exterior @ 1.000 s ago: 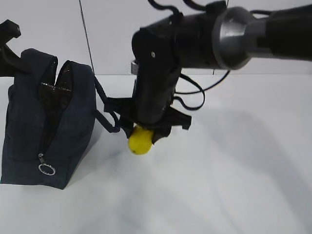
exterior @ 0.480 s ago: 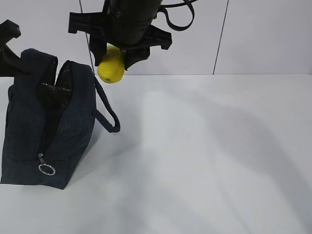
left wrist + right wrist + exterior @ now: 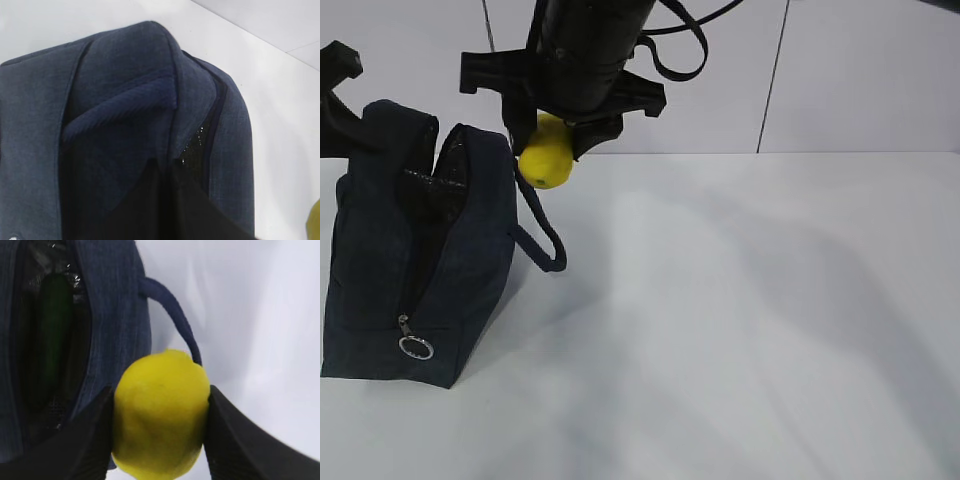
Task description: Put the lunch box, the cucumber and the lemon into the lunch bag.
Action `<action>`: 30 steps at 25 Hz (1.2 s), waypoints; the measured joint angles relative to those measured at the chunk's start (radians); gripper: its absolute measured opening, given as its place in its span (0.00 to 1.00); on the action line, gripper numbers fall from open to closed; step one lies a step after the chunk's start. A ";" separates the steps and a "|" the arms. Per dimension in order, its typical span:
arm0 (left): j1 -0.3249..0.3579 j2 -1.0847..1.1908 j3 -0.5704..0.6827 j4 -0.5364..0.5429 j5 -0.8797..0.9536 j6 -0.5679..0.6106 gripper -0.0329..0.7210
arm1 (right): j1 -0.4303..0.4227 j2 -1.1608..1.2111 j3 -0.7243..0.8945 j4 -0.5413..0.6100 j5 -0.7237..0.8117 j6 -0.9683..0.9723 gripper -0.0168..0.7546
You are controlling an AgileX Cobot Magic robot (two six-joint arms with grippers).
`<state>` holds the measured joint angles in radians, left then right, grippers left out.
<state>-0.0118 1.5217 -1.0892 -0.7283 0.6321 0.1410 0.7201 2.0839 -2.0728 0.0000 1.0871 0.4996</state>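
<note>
On the left of the white table [image 3: 740, 330], the bag [image 3: 415, 250] is seen standing upright with its top unzipped and spread open, the silver ring pull [image 3: 416, 347] hanging low on the near end. Its loop handle [image 3: 542, 232] droops off the right side. Above the bag's right edge, the lemon [image 3: 546, 157] is held in the air by the right gripper [image 3: 560, 110], whose jaws are clamped on the fruit from two sides. In the right wrist view the lemon [image 3: 161, 412] is seen pinched between the two dark fingers [image 3: 82, 440], with the bag's right wall and handle just behind it; it is placed beside the opening rather than directly over it.

Inside the open bag, the cucumber [image 3: 52, 340] is seen lying lengthwise against the shiny lining. The lunch box cannot be made out in any view.

At the far left, the bag's left rim is met by the left gripper [image 3: 340, 100], of which only part is shown. In the left wrist view the frame is filled by the navy fabric [image 3: 125, 125] and a fold of it; the jaws are closed, seemingly on the bag's edge, though the contact itself is hidden. A sliver of yellow [image 3: 314, 222] is shown at the lower right corner of that view.
</note>
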 joint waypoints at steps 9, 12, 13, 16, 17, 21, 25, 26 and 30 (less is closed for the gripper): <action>0.000 0.000 0.000 0.000 0.000 0.000 0.04 | 0.000 0.010 0.000 0.226 -0.158 -0.274 0.51; 0.000 0.000 0.000 0.000 0.002 0.000 0.04 | 0.000 0.021 0.000 0.297 -0.200 -0.324 0.51; 0.000 0.000 0.000 0.000 0.002 0.000 0.04 | 0.000 0.027 0.000 0.319 -0.205 -0.339 0.51; 0.000 0.000 0.000 0.000 0.002 0.000 0.04 | 0.000 0.051 0.000 0.365 -0.212 -0.357 0.51; 0.000 0.000 0.000 0.000 0.002 0.000 0.04 | 0.000 0.058 0.000 0.370 -0.212 -0.359 0.51; 0.000 0.000 0.000 0.000 0.002 0.000 0.04 | 0.000 0.077 0.000 0.397 -0.232 -0.413 0.51; 0.000 0.000 0.000 0.000 0.002 0.000 0.04 | 0.000 0.100 0.000 0.468 -0.280 -0.478 0.52; 0.000 0.000 0.000 0.000 0.002 0.000 0.04 | 0.000 0.110 0.000 0.480 -0.287 -0.487 0.53; 0.000 0.000 0.000 0.000 0.002 0.000 0.04 | 0.000 0.143 0.000 0.499 -0.312 -0.517 0.60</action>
<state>-0.0118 1.5217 -1.0892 -0.7283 0.6339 0.1410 0.7201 2.2268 -2.0728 0.4993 0.7749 -0.0170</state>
